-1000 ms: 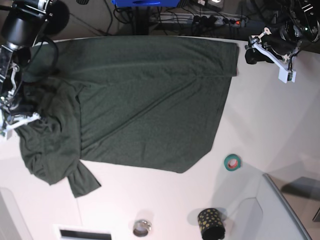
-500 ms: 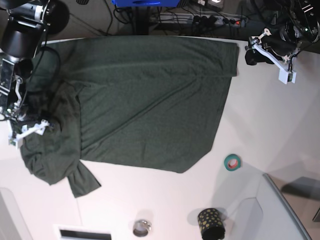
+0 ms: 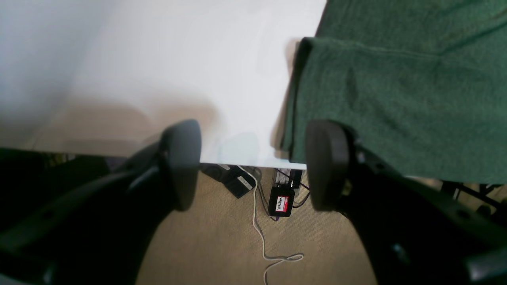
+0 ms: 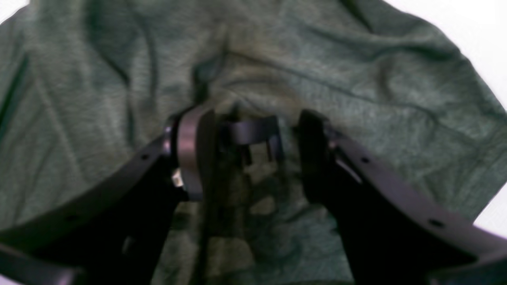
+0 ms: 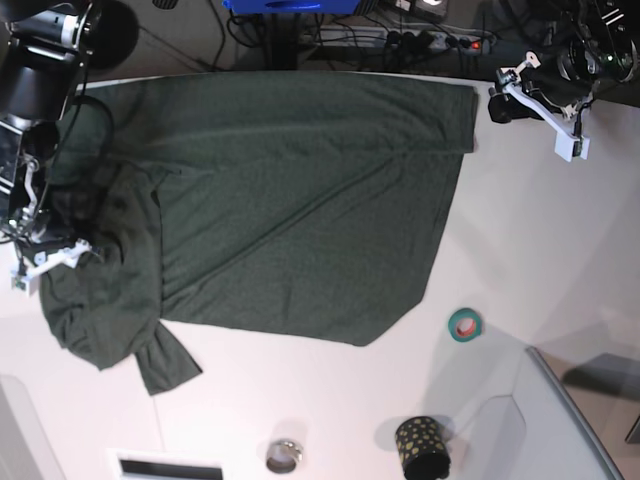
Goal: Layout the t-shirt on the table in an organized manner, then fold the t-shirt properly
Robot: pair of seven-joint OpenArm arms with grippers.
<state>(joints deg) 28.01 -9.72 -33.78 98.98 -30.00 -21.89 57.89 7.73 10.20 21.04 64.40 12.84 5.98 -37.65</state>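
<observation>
The dark green t-shirt [image 5: 300, 200] lies spread over the white table [image 5: 540, 240], its left part bunched in folds with a sleeve [image 5: 165, 365] sticking out toward the front. My right gripper [image 5: 45, 255] is down on that bunched part. In the right wrist view the right gripper [image 4: 253, 154] has its jaws apart over creased fabric [image 4: 356, 91], with a fold between them. My left gripper [image 5: 540, 110] hangs at the table's far right edge beside the shirt's corner. In the left wrist view the left gripper [image 3: 253, 164] is open and empty, the shirt corner [image 3: 396, 99] to its right.
A teal tape roll [image 5: 464, 324], a black dotted cup [image 5: 422, 446] and a small metal ring [image 5: 284, 456] sit near the front. A grey bin [image 5: 585, 420] stands at the front right. Cables and a power strip [image 5: 440, 40] lie past the far edge.
My right gripper has moved a little down and forward on the bunched left part of the shirt. My left gripper has stayed almost still.
</observation>
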